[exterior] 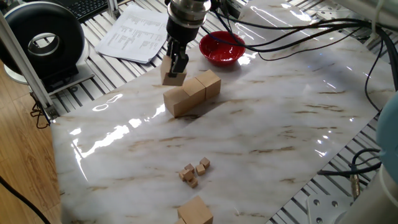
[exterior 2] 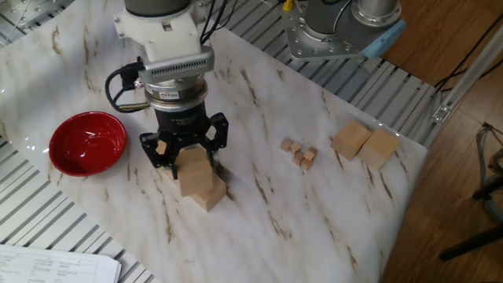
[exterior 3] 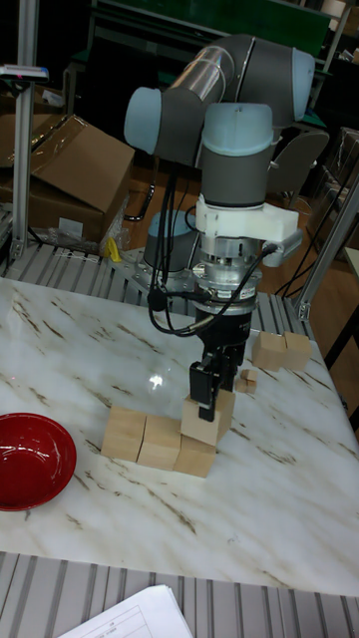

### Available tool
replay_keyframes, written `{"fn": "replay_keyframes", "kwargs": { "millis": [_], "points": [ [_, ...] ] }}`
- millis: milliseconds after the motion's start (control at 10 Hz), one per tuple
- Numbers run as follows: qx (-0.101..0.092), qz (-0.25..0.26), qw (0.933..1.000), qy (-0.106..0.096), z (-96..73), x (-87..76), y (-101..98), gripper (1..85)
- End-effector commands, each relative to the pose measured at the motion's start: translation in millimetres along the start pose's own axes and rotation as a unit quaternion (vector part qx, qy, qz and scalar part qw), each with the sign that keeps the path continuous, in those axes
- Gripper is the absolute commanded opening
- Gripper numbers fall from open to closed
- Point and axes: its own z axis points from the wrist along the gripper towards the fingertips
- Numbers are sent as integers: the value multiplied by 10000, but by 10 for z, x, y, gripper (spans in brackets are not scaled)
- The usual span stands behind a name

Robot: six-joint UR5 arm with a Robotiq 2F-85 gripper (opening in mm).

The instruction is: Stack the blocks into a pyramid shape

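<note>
1. My hand is pinching one of the blocks between its two fingers, and the cube hangs clear of the surface. In the tall fixed view it sits just above one end of the base row; in one fixed view it looks offset to the side of that row, so I cannot tell how well it is lined up.

2. The base row is three large tan cubes touching side by side on the marble. Nothing rests on top of them yet, so the pyramid shape is only a bottom layer.

3. Two more large blocks lie together near the far corner of the surface, well apart from the row. A cluster of tiny cubes lies between them and me; those are not mine to stack.

4. What could go wrong, as I judge it:
   - If I lower the cube off-centre, not straddling a seam between two base cubes, it may tip off the edge when I let go.
   - My fingers reach below the cube's middle, so coming down they could nudge the base cubes apart and leave a gap.
   - The marble is glossy, and a sideways bump would likely slide the whole row.

5. The red bowl stands near the row's other end. It appears empty, with only its shiny inside showing.
</note>
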Motion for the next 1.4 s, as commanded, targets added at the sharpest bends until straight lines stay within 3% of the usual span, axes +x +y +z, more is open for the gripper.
{"fn": "replay_keyframes", "kwargs": {
  "millis": [0,400,600,700,1000,1300],
  "points": [
    [-270,-97,9995,158,-205,154,-27,10],
    [-460,-527,9969,350,-555,618,-282,10],
    [-489,-1020,9931,303,-506,926,-382,10],
    [-394,-1402,9885,411,-485,1036,-443,10],
    [-185,-1970,9780,654,-405,1108,-571,10],
    [-92,-1794,9812,700,-261,1036,-543,10]
  ]
}}
